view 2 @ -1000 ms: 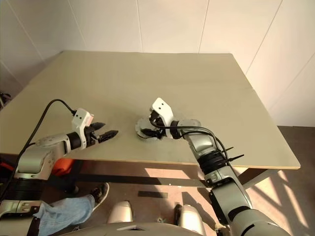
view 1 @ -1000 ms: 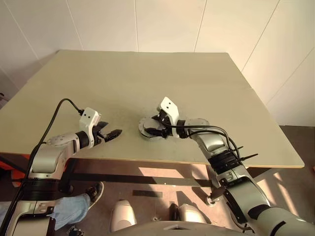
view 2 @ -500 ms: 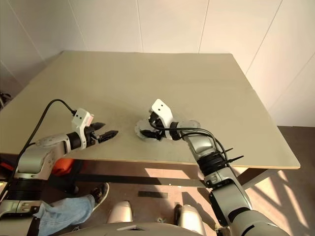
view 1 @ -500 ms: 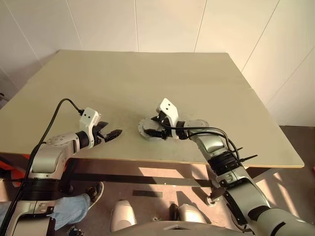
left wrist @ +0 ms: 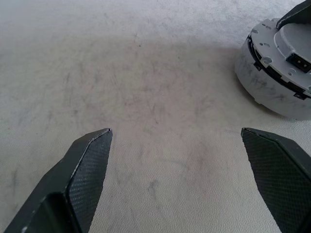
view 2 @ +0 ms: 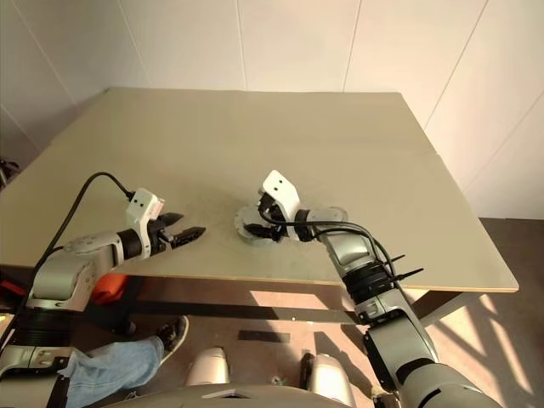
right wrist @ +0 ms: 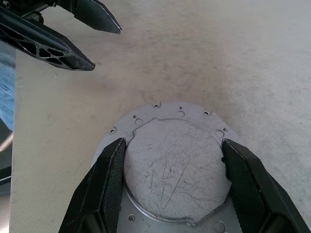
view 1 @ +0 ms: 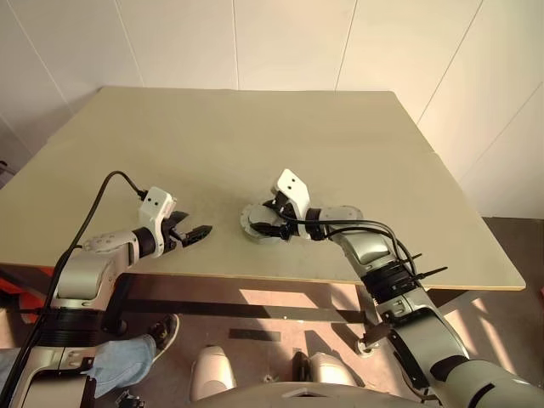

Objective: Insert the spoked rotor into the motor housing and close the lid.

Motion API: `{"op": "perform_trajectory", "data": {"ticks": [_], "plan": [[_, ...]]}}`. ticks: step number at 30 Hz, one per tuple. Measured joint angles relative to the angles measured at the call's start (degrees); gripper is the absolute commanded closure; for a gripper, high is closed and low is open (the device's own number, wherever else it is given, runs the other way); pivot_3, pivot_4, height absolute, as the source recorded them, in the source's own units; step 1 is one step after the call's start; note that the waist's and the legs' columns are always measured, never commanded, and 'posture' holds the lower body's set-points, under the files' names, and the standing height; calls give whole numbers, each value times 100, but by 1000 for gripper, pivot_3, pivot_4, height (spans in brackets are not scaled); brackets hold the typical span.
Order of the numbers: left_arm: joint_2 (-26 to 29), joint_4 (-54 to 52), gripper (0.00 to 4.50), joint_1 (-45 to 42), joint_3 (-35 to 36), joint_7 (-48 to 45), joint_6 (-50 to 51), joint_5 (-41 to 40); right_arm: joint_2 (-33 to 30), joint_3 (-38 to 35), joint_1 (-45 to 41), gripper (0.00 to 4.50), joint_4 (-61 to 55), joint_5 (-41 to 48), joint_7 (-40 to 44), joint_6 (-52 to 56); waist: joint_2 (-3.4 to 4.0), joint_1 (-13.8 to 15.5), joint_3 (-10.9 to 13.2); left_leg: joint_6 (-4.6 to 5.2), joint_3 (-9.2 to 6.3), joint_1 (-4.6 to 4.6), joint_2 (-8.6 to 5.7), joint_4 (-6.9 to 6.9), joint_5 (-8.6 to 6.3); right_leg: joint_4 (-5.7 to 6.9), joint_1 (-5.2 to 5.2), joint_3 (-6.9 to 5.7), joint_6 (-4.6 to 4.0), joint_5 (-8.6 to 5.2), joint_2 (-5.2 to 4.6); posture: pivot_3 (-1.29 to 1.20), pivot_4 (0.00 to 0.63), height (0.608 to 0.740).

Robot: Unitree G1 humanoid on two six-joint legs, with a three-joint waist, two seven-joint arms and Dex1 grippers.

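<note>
Lid point(right wrist: 175, 170): rigid, scratched metal, likely slippery; right gripper point(right wrist: 173, 182) grasps its raised centre's edges; left gripper point(left wrist: 175, 141) released.

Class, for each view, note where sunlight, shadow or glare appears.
Left eye view: sun patches on the floor under the table, tabletop evenly lit; left wrist view: soft shadow beside the motor housing; right wrist view: scratched lid, no glare.

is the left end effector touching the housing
No, the open left end effector sits apart from the lidded motor housing, with bare table between them.
</note>
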Motion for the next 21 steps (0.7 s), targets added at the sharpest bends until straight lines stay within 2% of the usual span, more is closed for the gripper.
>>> {"op": "perform_trajectory", "data": {"ticks": [21], "plan": [[20,0,0,3,-1,-7,-2,5,48,-25,-61,1468,240,1,-61,-118,-1,-1,-1,-1,-1,11,0,3,1,9,7,1,1,-1,0,0,0,740]]}}
